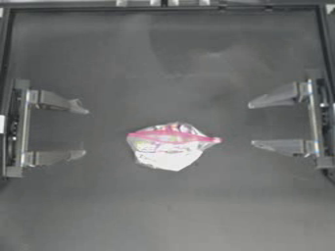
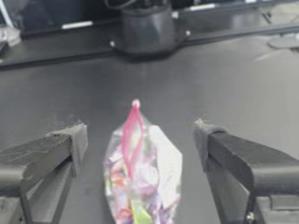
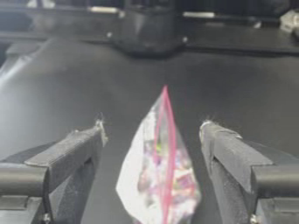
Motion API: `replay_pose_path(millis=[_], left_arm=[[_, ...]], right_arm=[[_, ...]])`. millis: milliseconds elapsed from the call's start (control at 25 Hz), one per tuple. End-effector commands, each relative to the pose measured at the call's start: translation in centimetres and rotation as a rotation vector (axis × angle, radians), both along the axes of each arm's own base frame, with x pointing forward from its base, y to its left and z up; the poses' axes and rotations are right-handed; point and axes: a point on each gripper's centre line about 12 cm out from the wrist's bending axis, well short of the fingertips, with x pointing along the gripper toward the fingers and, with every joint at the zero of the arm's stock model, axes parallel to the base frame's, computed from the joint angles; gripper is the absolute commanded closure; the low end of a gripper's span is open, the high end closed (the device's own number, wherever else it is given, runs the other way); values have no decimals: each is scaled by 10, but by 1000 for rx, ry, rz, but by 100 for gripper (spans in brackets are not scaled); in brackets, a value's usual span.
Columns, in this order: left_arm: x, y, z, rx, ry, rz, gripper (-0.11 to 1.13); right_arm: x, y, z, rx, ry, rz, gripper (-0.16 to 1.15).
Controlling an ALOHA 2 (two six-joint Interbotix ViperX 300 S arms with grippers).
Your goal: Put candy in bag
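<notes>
Dark table [image 1: 98,206]; bag [image 1: 171,145] with candy [image 2: 131,192] mid-table, between your left gripper [image 1: 82,131] and right gripper [image 1: 252,124], both spread, apart from it.

The left gripper [image 1: 83,131] has two grey, flat, wedge-shaped jaws that narrow toward the tips, fixed on a pale straight rail behind them. The right gripper [image 1: 251,124] has the same build. In the wrist views the jaws look dark with lighter edges.

A robot lab bench: a bare dark table [image 1: 163,59] edged by a metal frame [image 1: 163,6].
</notes>
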Motion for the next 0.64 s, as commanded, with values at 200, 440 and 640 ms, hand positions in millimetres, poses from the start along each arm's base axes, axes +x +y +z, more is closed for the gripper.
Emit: replay_pose_path(millis=[200, 440, 640], left_arm=[[-13, -1, 9, -2, -57, -1, 1], [-20, -1, 8, -2, -68, -3, 1], [-26, -1, 7, -3, -75, -2, 1]], right_arm=[[-2, -2, 4, -25, -17, -3, 2], [-3, -2, 4, -27, -18, -5, 2], [-9, -2, 5, -21, -37, -9, 2]])
